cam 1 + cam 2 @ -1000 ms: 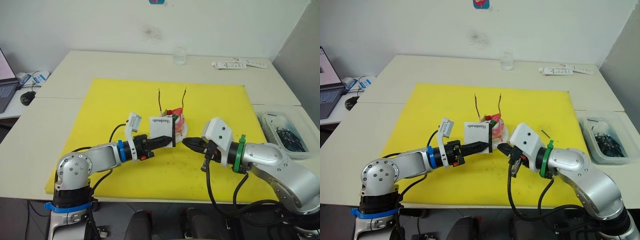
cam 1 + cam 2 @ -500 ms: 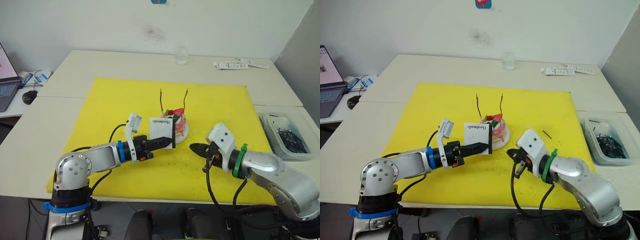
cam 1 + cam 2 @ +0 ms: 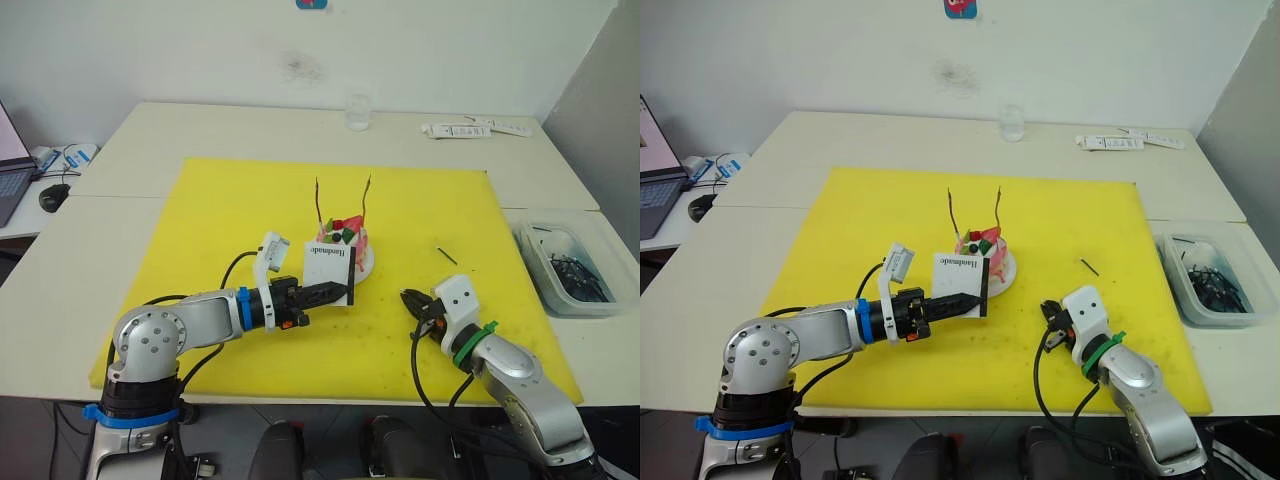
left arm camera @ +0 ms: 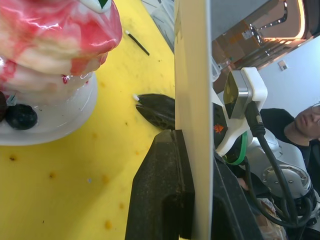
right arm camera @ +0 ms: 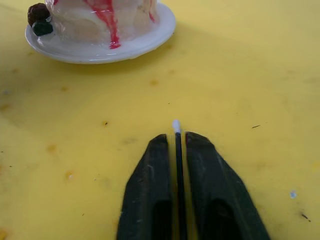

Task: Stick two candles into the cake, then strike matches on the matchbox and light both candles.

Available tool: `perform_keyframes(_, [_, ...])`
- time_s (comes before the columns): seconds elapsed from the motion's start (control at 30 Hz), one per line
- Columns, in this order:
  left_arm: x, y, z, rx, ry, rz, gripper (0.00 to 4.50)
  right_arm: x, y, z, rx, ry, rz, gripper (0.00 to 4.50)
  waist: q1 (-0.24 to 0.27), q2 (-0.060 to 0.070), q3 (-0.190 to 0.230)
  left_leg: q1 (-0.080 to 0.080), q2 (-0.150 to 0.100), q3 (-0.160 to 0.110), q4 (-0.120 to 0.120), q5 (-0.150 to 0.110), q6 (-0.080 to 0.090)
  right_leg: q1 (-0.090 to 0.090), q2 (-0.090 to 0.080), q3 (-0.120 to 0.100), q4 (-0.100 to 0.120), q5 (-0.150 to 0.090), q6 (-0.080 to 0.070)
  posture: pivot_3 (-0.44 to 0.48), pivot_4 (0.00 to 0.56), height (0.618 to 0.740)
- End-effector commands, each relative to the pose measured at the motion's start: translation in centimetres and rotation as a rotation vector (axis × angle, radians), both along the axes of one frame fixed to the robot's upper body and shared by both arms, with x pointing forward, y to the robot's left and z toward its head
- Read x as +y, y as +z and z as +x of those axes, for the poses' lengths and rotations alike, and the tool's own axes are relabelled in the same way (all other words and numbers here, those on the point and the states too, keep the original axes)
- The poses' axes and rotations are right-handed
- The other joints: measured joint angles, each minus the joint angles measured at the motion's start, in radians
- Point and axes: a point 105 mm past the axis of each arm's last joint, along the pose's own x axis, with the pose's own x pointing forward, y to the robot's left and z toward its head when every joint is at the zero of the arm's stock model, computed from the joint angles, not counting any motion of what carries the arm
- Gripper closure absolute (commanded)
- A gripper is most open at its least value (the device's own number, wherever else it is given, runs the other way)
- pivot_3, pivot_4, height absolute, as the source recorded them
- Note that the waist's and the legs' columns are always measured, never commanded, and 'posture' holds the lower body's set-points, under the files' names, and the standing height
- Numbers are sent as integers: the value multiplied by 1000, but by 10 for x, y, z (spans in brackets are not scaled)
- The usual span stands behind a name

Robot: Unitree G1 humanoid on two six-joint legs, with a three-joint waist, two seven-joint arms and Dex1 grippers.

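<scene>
Left gripper (image 3: 340, 292) clamped on matchbox (image 3: 329, 264), box held upright on edge between fingers, cake (image 3: 345, 240) just beyond. Right gripper (image 5: 175, 142) slightly open around match (image 5: 178, 165), white tip poking past fingertips; cake plate (image 5: 135, 45) ahead, apart. Two candles (image 3: 319, 201) upright in cake. Spare match (image 3: 447, 256) beyond right gripper.

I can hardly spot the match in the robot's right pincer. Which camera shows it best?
The right wrist view: the match lies loose between the right pincer fingers, its white tip poking out. The left wrist view shows just that tip; both eye views show the pincer, the match too small to see.
</scene>
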Motion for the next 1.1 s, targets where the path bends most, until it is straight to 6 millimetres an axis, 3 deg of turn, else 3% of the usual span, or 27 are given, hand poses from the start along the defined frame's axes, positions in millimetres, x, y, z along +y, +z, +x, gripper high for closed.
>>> perform_keyframes(0.03, [-1,8,-3,-49,-13,-9,4500,-2,-4,-3,-5,7,-14,2452,0,0,0,0,0,0,0,0,0,0,0,0,0,0,0,0,150,740])
perform_keyframes(0.7, [0,6,-4,-41,-11,-12,4500,-1,-14,-7,-5,-23,26,2452,2,0,0,0,0,0,0,0,0,0,0,0,0,0,0,0,150,740])
perform_keyframes(0.8, [1,7,-3,-41,-8,-12,4500,2,-11,-8,2,-33,26,3043,2,0,0,0,0,0,0,0,0,0,0,0,0,0,0,0,150,740])
perform_keyframes(0.93, [1,6,-3,-39,-6,-12,4500,7,-6,-9,7,-25,29,4361,2,0,0,0,1,0,0,0,0,0,-1,0,0,0,0,0,150,740])
perform_keyframes(1.1, [1,6,-4,-38,-5,-12,4500,9,-3,-11,7,-18,38,4474,1,0,0,0,1,0,0,0,0,0,-1,0,0,0,0,0,150,740])
